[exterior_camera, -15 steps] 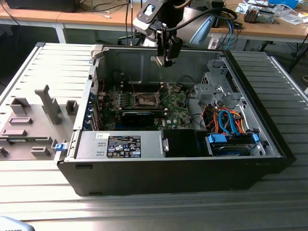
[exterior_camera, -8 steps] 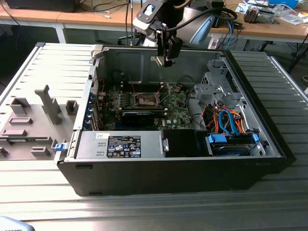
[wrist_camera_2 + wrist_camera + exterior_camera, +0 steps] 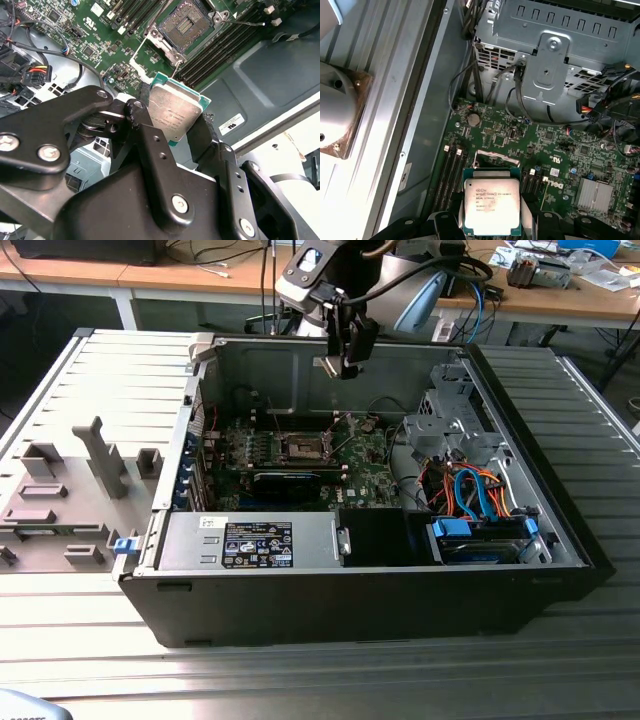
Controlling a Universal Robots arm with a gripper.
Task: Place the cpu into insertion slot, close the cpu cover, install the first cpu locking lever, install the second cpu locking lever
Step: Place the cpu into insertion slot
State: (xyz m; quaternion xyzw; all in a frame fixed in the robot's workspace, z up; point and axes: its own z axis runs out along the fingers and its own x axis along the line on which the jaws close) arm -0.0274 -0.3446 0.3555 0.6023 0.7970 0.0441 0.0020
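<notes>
Placement in hand: jaws clench the small square silvery cpu, which needs squaring over the metal-rimmed insertion slot.

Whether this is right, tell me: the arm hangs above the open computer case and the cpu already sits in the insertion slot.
One thing is wrong. The cpu does not sit in the insertion slot: the second wrist view shows it clamped between the jaws of the gripper, apart from the board, and the slot empty. The arm does hang above the open computer case.
</notes>
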